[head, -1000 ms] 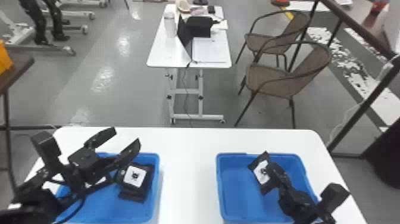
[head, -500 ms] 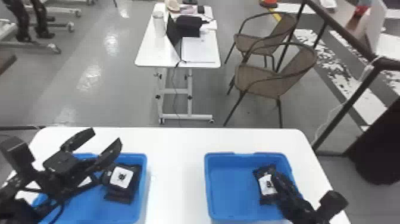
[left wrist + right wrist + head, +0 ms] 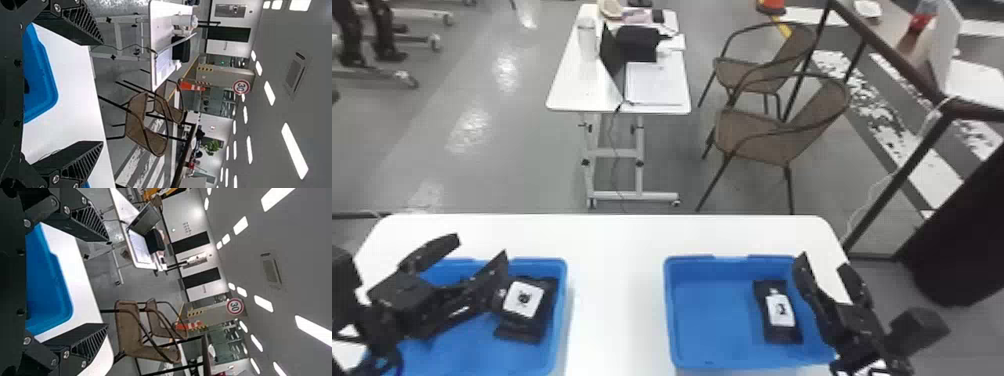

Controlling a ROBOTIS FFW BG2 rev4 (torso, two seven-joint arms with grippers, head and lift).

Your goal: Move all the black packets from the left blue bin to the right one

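The right gripper [image 3: 824, 263] has drawn off the right bin's [image 3: 707, 315] packet [image 3: 780, 312], jaws wide like the left gripper's [image 3: 481, 247].

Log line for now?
left gripper open, over left bin; right gripper open, at right bin; left bin: at least one packet; right bin: one packet

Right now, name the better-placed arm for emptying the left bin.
Left, I'd say: the open left gripper is at the left bin, beside a black packet; the right gripper is at the right bin.
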